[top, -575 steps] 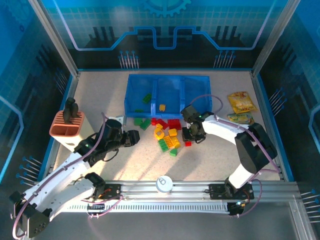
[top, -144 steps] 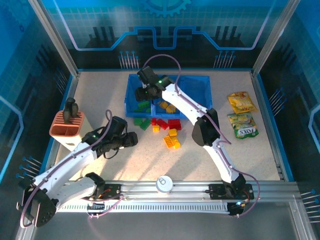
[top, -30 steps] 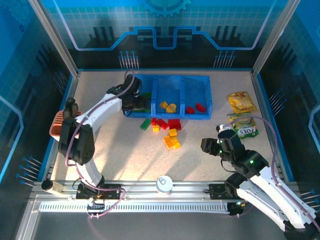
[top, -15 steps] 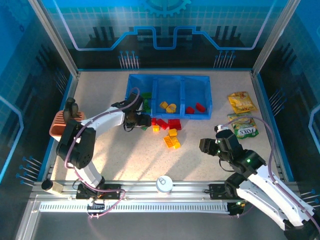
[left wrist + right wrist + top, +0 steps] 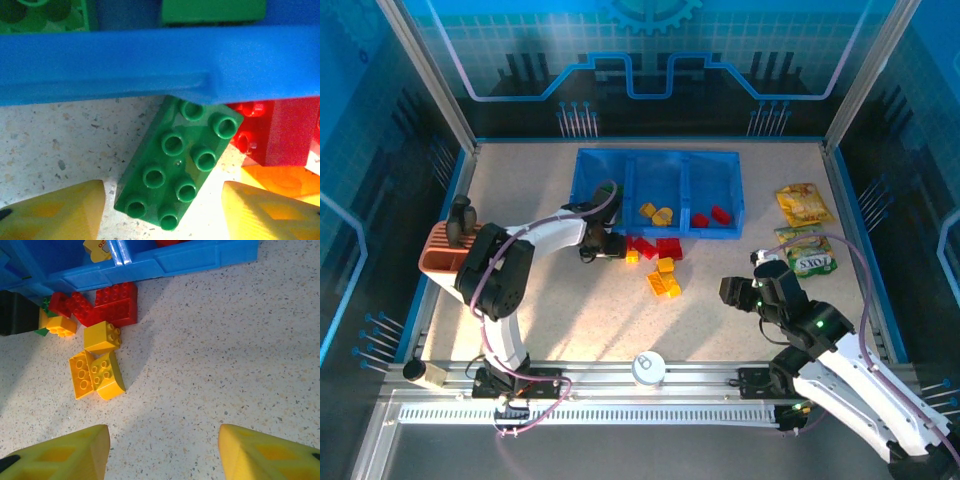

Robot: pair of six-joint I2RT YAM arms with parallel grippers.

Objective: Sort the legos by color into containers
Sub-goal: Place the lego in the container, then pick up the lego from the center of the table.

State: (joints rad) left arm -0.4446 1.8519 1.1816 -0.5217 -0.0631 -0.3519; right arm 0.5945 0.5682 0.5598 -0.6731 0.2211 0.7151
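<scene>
Green snack packet (image 5: 810, 262), right side of the table, top external view: white lettering read "FOXS", small and only just legible. Yellow snack packet (image 5: 803, 203) behind it: print too small to read. Yellow brick (image 5: 98, 246) in blue tray (image 5: 165, 262), right wrist view: dark marks, not legible.

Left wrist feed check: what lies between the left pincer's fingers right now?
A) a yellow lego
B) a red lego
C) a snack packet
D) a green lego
D: in the left wrist view a green eight-stud lego lies on the table between the fingers of the open left pincer, untouched by either, with its far end at the blue tray's wall.
</scene>
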